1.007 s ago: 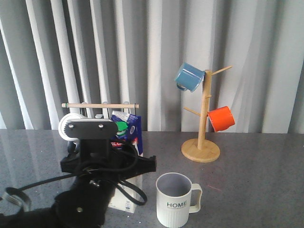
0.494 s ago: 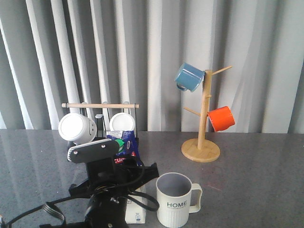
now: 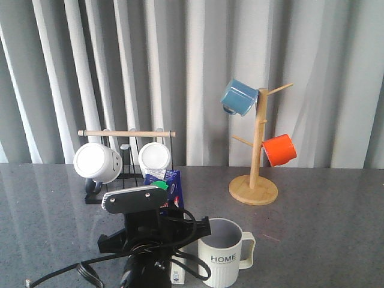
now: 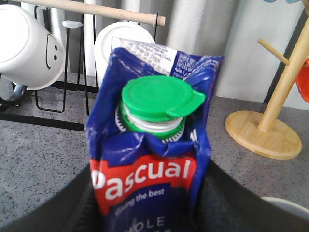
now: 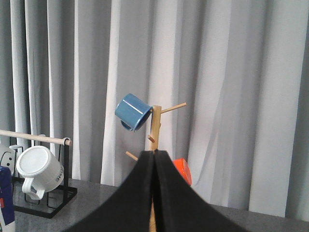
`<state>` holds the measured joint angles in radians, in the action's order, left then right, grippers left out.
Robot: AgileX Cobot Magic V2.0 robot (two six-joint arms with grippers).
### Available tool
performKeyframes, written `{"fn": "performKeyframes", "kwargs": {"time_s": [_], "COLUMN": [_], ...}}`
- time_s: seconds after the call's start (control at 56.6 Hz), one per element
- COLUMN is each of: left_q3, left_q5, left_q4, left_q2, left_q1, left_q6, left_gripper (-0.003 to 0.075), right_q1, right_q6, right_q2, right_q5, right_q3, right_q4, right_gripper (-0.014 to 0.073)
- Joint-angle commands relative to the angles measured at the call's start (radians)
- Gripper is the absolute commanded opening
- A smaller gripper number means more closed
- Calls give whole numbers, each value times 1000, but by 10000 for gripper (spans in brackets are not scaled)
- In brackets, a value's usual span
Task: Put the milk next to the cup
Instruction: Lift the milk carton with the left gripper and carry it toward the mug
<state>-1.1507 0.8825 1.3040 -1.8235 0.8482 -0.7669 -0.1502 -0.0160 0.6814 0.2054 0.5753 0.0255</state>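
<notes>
Nearest the camera in the front view, the left gripper (image 3: 157, 240) is clasping the milk (image 4: 152, 159) by its sides, the carton sitting upright between the dark fingers with its green cap (image 4: 161, 98) and red label showing in the left wrist view. The carton's lower edge is showing pale beneath the arm, low over the grey table (image 3: 324, 240); whether it is touching the surface cannot be told. Just beside it, on the robot's right, the cup (image 3: 225, 252) is standing upright with its handle pointing away from the carton. The right gripper (image 5: 154, 193) is hanging with its two black fingers pressed together, gripping nothing. Farther back, two white mugs (image 3: 98, 162) are lying on their sides on a black wire rack (image 3: 126, 157) under a wooden rod. Well off to the right, a wooden mug tree (image 3: 257, 150) is carrying a blue mug (image 3: 238, 97) high and an orange mug (image 3: 280, 150) lower, before a pale curtain (image 3: 198, 66).
</notes>
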Motion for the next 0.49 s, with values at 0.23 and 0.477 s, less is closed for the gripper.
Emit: {"fn": "performKeyframes", "kwargs": {"time_s": [0.23,0.477], "left_q3": [-20,-20], "left_q5": [-12,5], "left_q4": [-14,19], "left_q2": [32,35], "left_q1": [3,3], "left_q6": [4,4], "left_gripper": [-6,45], "right_q1": [5,5], "right_q6": [-7,-7], "right_q2": [0,0], "right_q5": [66,66], "right_q3": [26,26], "right_q4": [4,4], "right_gripper": [-8,-8]}}
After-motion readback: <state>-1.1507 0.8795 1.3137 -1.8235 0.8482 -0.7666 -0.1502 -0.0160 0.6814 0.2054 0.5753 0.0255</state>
